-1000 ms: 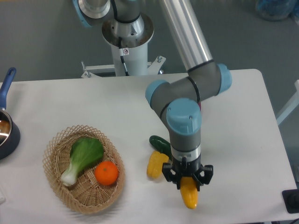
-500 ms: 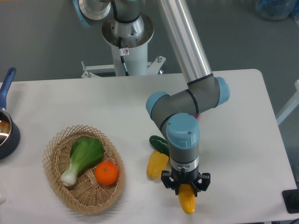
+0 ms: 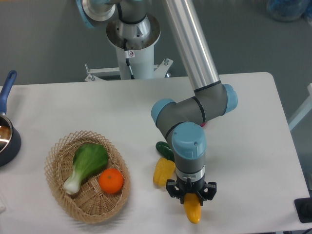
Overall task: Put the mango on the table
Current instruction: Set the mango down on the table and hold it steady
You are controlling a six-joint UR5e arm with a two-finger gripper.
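Note:
The mango [image 3: 193, 211] is a smooth yellow oval fruit. It sticks out below my gripper [image 3: 191, 195] near the front edge of the white table [image 3: 243, 146]. My gripper points down at a slight tilt and is shut on the mango's upper end. The arm hides the top of the fruit. I cannot tell whether the mango touches the tabletop.
A yellow corn piece [image 3: 163, 171] and a dark green vegetable [image 3: 164, 148] lie just beside my gripper. A wicker basket [image 3: 58, 187] at the front left holds a bok choy [image 3: 87, 163] and an orange [image 3: 111, 181]. A blue pot [image 3: 6, 136] stands at the left edge.
My gripper has moved down and slightly left toward the table's front edge, carrying the mango with it. The other objects have not moved.

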